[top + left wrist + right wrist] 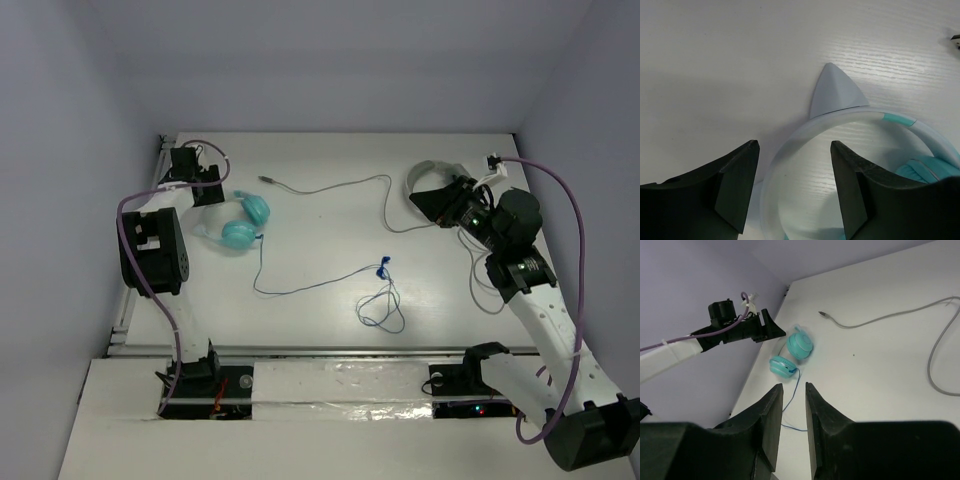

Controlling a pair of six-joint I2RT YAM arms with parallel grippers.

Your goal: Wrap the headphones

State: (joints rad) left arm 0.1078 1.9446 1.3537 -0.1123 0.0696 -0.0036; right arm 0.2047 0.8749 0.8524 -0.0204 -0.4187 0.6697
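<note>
The headphones, where do they lie?

— Near the far-left corner of the bench, close to its left edge, teal cups side by side. The blue cable trails off them toward the middle of the bench and ends in loose loops nearer the front edge.

And the claws?

— The left claw stands about half open right over the pale headband, holding nothing. The band arcs under the gap between its fingers. The right claw is open by a narrow gap, also empty, over by the white-grey headphones at the far right.

What could go wrong?

— If the left claw closes off-centre, I'd expect it to shove the headband rather than pinch it, and the set is already close to the left edge. The long cable could drag or knot in its own loops while being wound. It could also catch the grey cable, which runs across the bench just beyond it.

Anything you can't make out?

— The left wrist view cuts off all but a bit of one cup and shows a pointed ear on the band. The blue cable's plug end is too small to pick out. From above I can't tell whether the right claw touches the white-grey set.
</note>
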